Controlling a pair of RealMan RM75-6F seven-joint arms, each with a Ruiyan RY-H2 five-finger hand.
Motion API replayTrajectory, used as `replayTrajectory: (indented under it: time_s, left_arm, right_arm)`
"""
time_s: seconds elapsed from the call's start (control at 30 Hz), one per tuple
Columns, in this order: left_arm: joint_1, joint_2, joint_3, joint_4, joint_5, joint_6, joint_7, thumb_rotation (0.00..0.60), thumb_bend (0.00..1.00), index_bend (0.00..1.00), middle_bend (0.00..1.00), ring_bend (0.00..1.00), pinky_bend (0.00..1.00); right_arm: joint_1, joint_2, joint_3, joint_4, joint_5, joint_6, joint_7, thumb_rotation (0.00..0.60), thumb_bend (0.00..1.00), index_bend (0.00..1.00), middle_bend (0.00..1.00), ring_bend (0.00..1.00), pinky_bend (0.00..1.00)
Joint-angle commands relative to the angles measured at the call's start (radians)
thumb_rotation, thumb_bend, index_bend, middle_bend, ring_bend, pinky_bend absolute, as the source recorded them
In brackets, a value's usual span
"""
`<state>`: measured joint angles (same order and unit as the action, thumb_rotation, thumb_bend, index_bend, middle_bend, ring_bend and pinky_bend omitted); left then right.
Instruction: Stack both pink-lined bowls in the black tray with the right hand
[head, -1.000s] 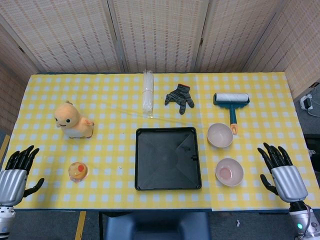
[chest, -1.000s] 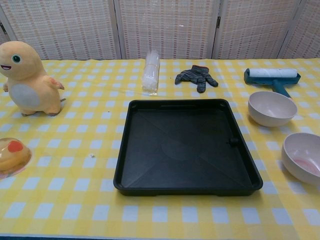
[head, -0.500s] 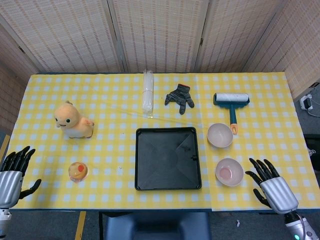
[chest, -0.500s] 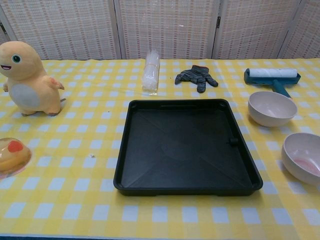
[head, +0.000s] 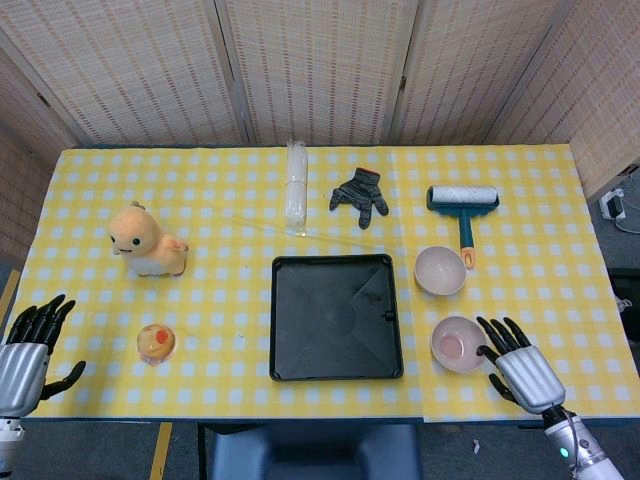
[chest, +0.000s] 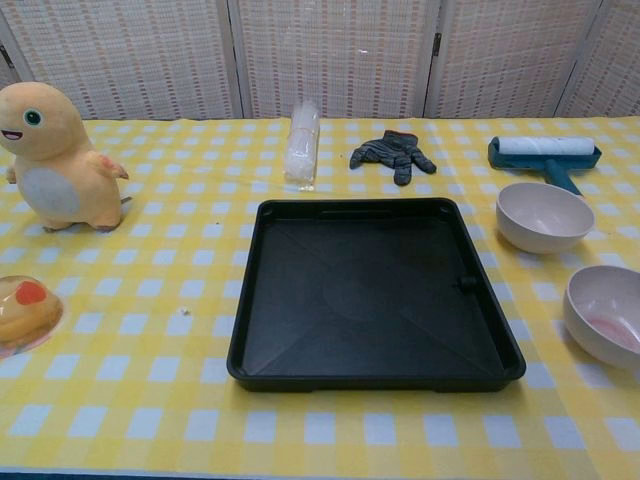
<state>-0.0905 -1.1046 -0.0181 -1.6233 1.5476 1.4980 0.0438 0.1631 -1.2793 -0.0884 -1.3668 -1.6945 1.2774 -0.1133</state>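
Head view shows my right hand (head: 522, 366) empty, fingers spread, beside the nearer pink-lined ceramic bowl (head: 459, 344) at lower right; I should pinch its rim firmly before lifting toward the square black plastic tray (head: 336, 317).

Two pink-lined bowls (head: 440, 270) (head: 458, 344) sit upright (both empty) right of the black tray (head: 336, 317).

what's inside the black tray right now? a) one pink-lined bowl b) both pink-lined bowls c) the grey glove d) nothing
d: the black tray holds nothing; both pink-lined bowls, the far one and the near one, sit on the tablecloth to its right, with the open right robot hand beside the near one.
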Motion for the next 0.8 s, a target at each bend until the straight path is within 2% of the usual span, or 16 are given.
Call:
replayTrajectory:
  time_s: [0.03, 0.2, 0.4, 0.67, 0.8]
  left_arm:
    - [0.0, 0.002, 0.001, -0.002, 0.002, 0.001, -0.003, 0.6, 0.32, 0.0, 0.08, 0.12, 0.11]
    - [0.001, 0.004, 0.0, -0.002, -0.001, 0.001, -0.007, 0.6, 0.32, 0.0, 0.08, 0.12, 0.11]
    - [-0.001, 0.007, 0.003, -0.004, 0.002, -0.005, -0.015, 0.6, 0.32, 0.0, 0.08, 0.12, 0.11]
    - [-0.003, 0.013, 0.007, -0.007, 0.007, -0.01, -0.031, 0.6, 0.32, 0.0, 0.08, 0.12, 0.11]
    - [-0.001, 0.014, 0.007, -0.007, 0.008, -0.006, -0.034, 0.6, 0.32, 0.0, 0.08, 0.12, 0.11]
  right_arm:
    - [0.014, -0.014, 0.002, 0.01, 0.011, -0.024, -0.008, 0.6, 0.44, 0.39, 0.0, 0.0, 0.0]
    - [0.033, -0.04, 0.008, 0.032, 0.027, -0.055, -0.015, 0.6, 0.45, 0.41, 0.0, 0.0, 0.0]
    - [0.051, -0.073, 0.015, 0.062, 0.038, -0.071, -0.019, 0.6, 0.44, 0.49, 0.0, 0.0, 0.0]
    - [0.057, -0.099, 0.023, 0.07, 0.044, -0.053, -0.041, 0.6, 0.44, 0.62, 0.0, 0.0, 0.0]
    - [0.054, -0.091, 0.023, 0.049, 0.037, -0.025, -0.044, 0.6, 0.44, 0.65, 0.0, 0.01, 0.0]
